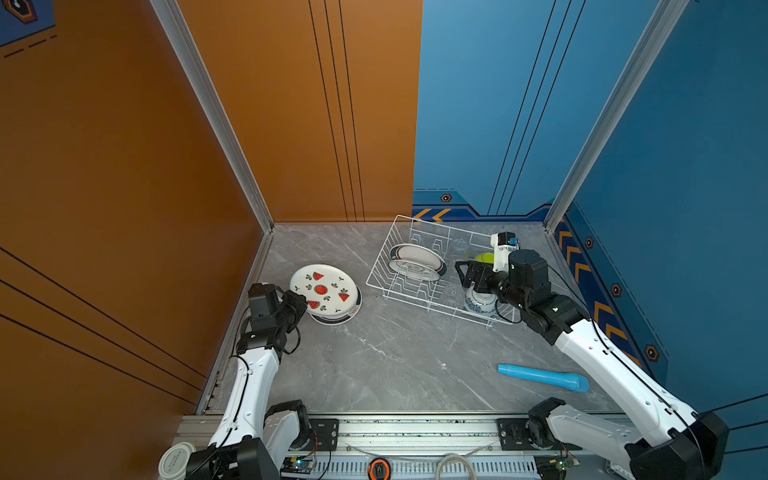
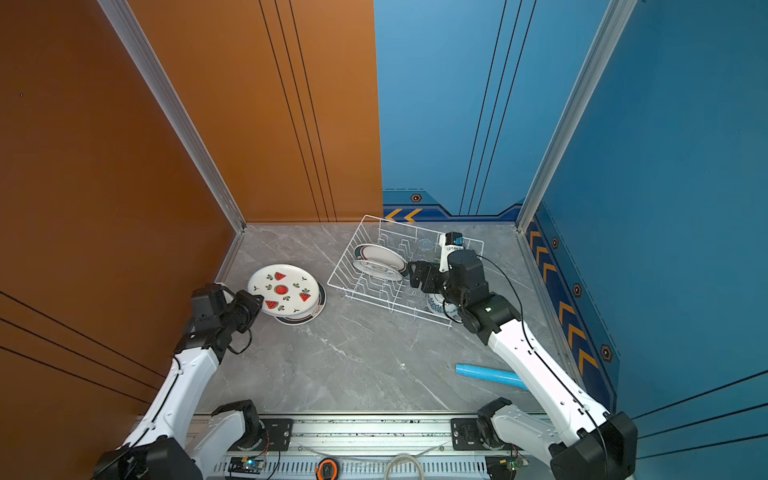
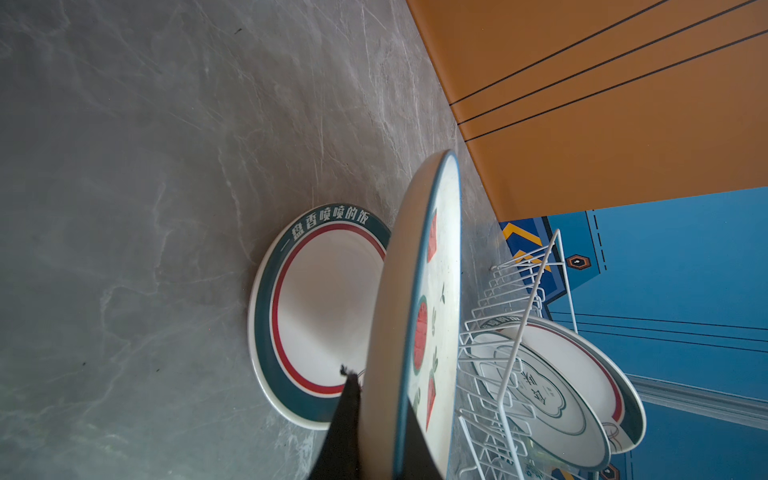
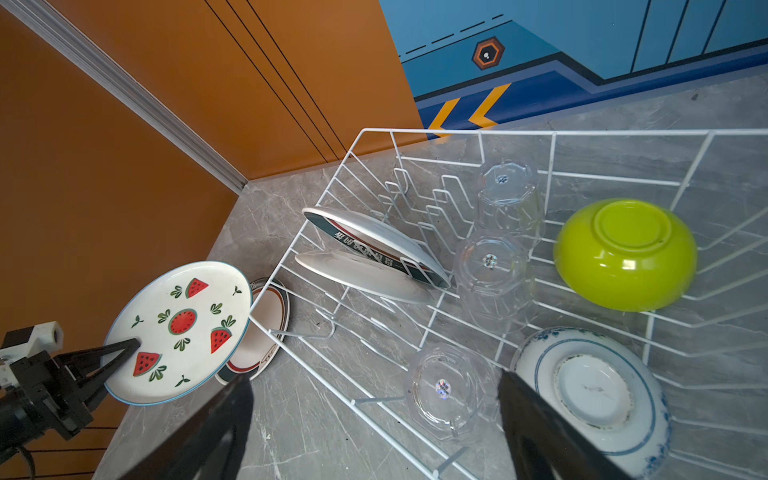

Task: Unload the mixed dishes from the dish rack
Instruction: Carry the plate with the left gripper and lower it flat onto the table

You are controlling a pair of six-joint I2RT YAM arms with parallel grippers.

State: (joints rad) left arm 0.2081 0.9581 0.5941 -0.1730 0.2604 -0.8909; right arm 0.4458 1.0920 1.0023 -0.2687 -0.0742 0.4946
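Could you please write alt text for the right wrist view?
A white wire rack holds two plates on edge, three clear cups, a green bowl and a blue-patterned bowl, the open right hand above it. Beside it, the left hand holds a watermelon plate over a rimmed plate.

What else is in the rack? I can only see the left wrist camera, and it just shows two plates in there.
Observer: A lime-green bowl sits upside down in the dish rack.
Operator: Any cups?
Observer: Yes, three clear glass cups in a row beside the plates.
Operator: Where's the other arm?
Observer: The right gripper hovers open above the rack, close to one cup and a white-and-blue bowl.
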